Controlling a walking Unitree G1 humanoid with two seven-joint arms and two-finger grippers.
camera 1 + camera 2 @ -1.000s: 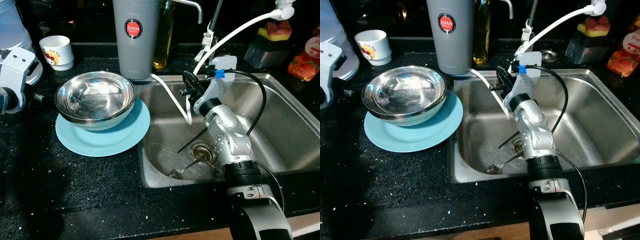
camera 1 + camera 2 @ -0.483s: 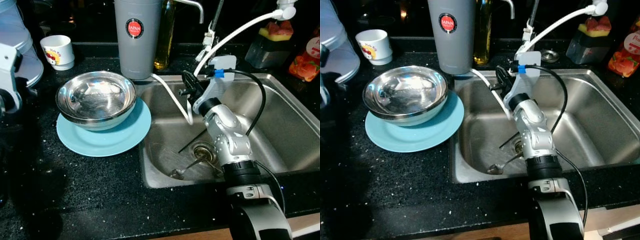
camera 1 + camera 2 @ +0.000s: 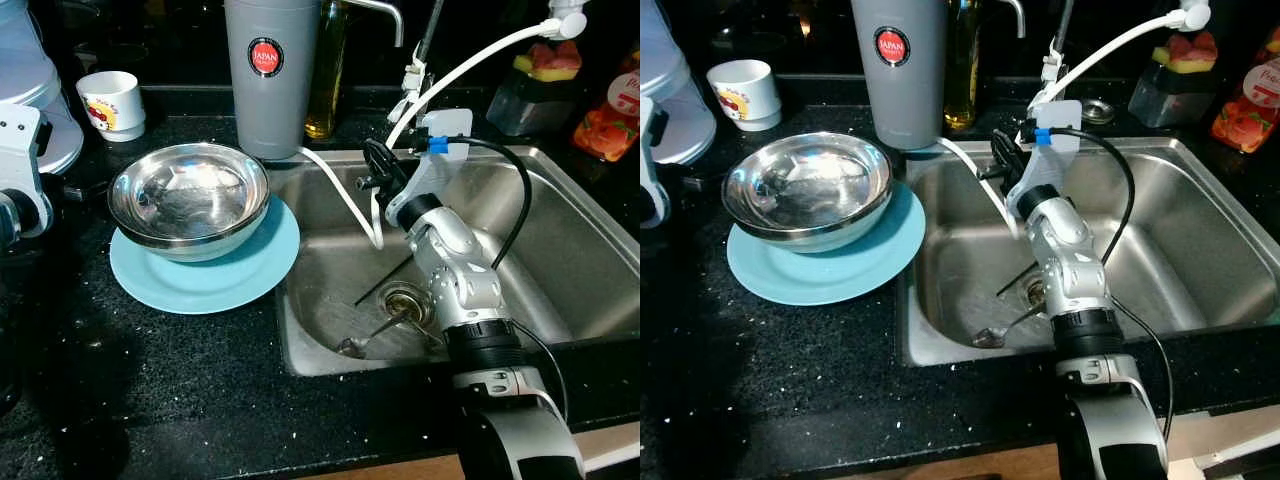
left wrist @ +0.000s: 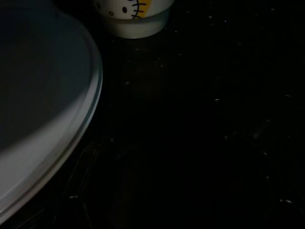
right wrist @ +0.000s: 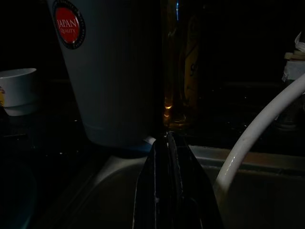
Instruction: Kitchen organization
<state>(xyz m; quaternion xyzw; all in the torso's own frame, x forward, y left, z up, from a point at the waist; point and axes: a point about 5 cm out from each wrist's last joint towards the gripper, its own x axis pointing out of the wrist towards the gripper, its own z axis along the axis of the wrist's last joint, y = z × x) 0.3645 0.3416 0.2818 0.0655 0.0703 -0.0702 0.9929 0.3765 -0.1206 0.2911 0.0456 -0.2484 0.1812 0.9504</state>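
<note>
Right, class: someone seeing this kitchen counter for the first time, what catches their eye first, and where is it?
The silver right arm reaching over the steel sink, its claw shut near the white hose. Next, the shiny metal bowl sitting on a light blue plate on the black counter left of the sink. Behind them stands a tall grey tumbler with a red sticker.

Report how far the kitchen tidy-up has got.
Done: the steel bowl sits stacked on the blue plate. In hand: nothing; the right gripper hovers shut over the sink. Left: a spoon lies by the drain.
</note>
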